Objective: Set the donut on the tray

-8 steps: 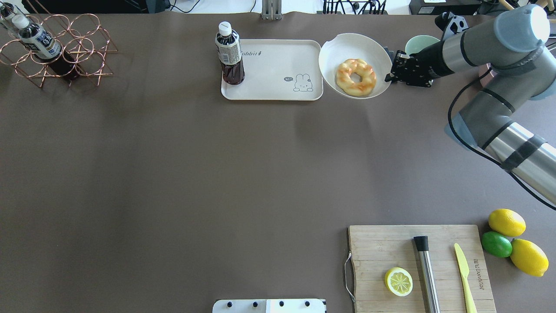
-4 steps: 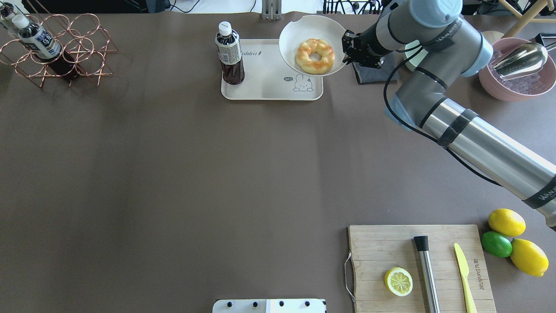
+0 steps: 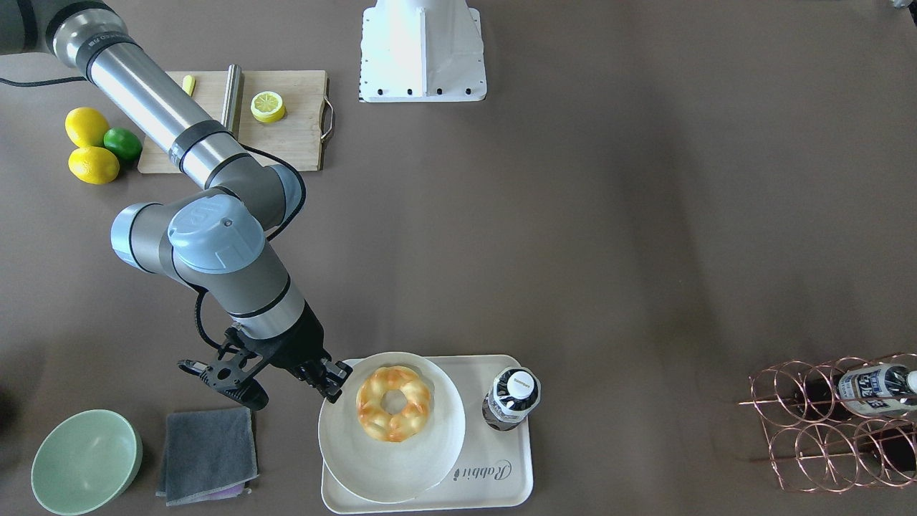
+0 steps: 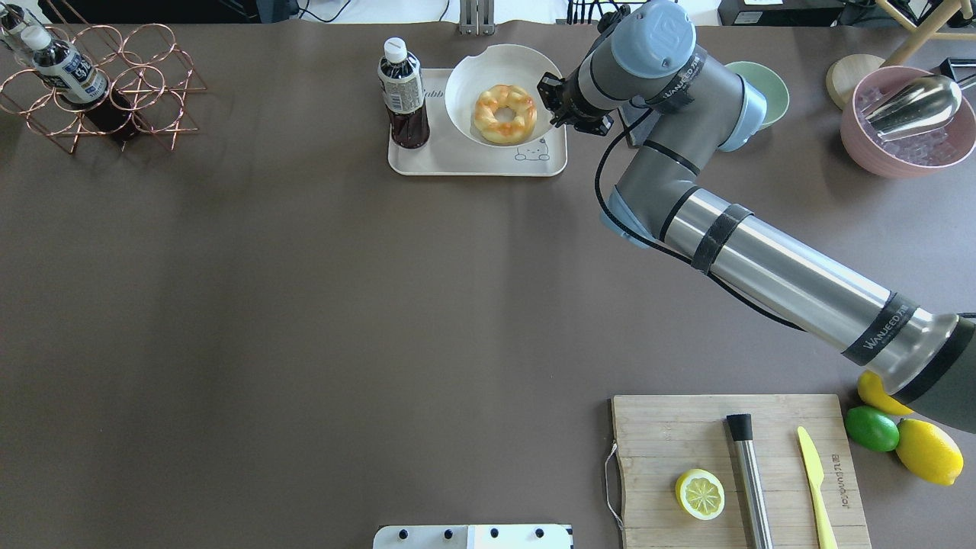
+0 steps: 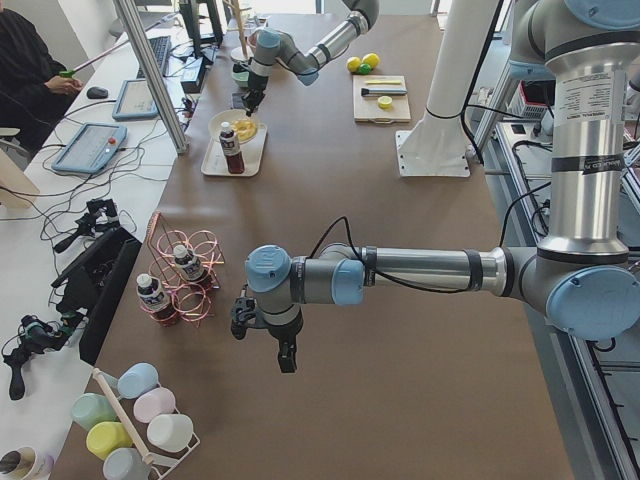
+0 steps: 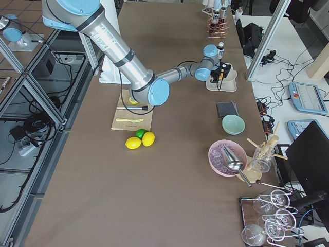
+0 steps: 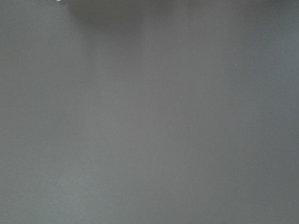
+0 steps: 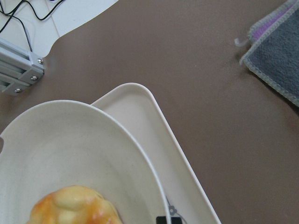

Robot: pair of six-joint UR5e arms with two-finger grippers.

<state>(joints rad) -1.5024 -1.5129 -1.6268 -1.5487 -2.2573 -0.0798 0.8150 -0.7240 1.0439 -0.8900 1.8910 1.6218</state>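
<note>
You have the donut in the white plate, upper middle of the overhead view. The plate is over the right half of the tray and hides part of the bear drawing. The right gripper is pinched down narrow on the plate's right rim, so it has hold of the plate, not the donut. The bottle stands on the tray's left end, just beside the plate, apart from it as far as I can see. In the front-facing view the plate overhangs the tray's left and upper edges a bit. I can't tell from any view whether the plate rests on the tray or hangs just above it. My read is that the carry is about done and the donut is inside the tray's outline. What's left is the set-down: lower the plate or tip the donut off, then open up and back out. Watch the bottle on that side, there's little room. The left gripper hangs over the bare surface at lower left of the left-side view, well apart from everything. It shows only there, so I can't tell whether it's open or closed, and its wrist camera sees only plain surface.
</note>
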